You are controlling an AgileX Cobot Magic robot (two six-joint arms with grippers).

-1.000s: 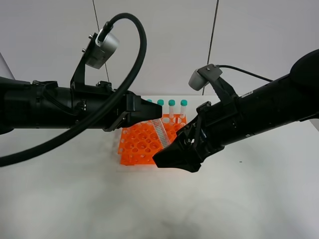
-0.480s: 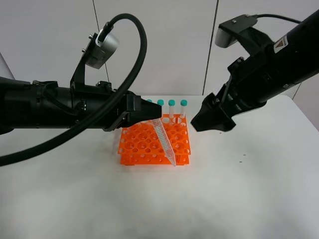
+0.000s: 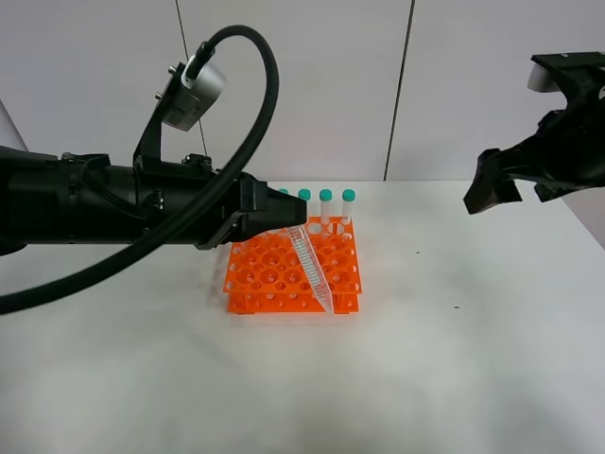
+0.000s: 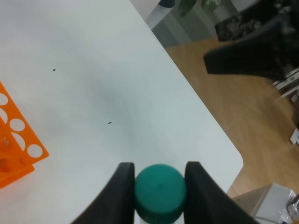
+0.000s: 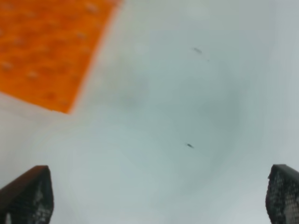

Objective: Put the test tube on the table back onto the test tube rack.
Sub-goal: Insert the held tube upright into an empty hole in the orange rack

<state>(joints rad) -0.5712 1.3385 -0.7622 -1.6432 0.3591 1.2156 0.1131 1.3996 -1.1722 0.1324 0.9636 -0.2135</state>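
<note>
Two specks [image 3: 456, 306] mark the white table [image 3: 425, 378] — panelled wall [image 3: 312, 95] behind; left fingers [image 4: 122, 193] pinch the test tube [image 3: 312, 268], right fingers [image 5: 28, 196] wide apart, empty.

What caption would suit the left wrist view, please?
Left end effector clamps a teal-capped test tube above the table.

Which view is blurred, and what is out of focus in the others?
Right wrist view: blurred all over, the rack only an orange smear. Left wrist view: tube cap crisp, floor beyond the table soft. Exterior high view: sharp, evenly lit.
</note>
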